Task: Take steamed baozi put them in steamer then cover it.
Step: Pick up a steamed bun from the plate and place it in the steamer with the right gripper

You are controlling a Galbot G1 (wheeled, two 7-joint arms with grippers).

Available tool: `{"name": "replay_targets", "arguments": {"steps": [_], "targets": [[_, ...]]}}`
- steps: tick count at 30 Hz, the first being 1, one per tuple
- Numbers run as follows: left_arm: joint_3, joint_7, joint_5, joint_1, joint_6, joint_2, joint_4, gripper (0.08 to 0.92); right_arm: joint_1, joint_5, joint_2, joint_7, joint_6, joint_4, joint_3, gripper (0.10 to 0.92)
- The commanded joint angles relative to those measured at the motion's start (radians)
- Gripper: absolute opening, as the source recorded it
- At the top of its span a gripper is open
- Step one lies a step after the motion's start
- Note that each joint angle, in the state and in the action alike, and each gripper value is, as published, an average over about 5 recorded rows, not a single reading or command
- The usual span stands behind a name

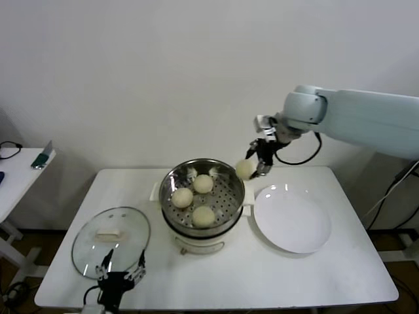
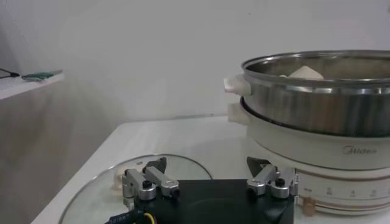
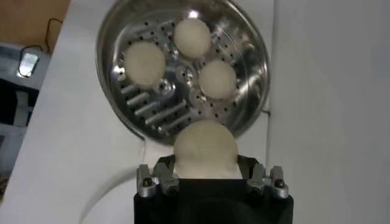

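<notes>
Since that pale cream round steamed bun (image 3: pixel 205 146) looks soft and squashy, the right tool (image 1: pixel 256 165) holding its sides near the shiny round steel steamer (image 1: pixel 171 182) wants a light squeeze, while the left tool (image 2: pixel 210 182) sits wide over the clear glass lid (image 1: pixel 88 245).

Three small round off-white steamed buns (image 1: pixel 194 195) lie apart from one another on the perforated steel tray inside the round shiny stainless-steel steamer pot (image 1: pixel 233 210), which stands upright and uncovered on its white base in the middle of the table. A fourth pale cream bun (image 1: pixel 245 169) hangs in the air just above the pot's right rim. The round clear glass lid with a metal rim and cream bar handle (image 1: pixel 110 240) lies flat on the table to the pot's left.
</notes>
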Motion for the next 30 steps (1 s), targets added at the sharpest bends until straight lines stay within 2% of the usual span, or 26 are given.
{"name": "replay_targets", "arguments": {"steps": [1,15,30], "targets": [[0.000,0.000,-0.001,0.002,0.000,-0.001,-0.001,0.823,-0.066,0.016,0.112,0.089,-0.083,0.080,-0.004,0.687],[0.003,0.000,-0.001,-0.002,-0.003,0.003,0.006,0.823,-0.228,-0.114,0.163,0.124,-0.092,-0.056,0.034,0.687],[0.006,0.001,-0.007,-0.012,-0.002,0.005,0.011,0.823,-0.270,-0.130,0.209,0.121,-0.086,-0.122,0.047,0.700]]}}
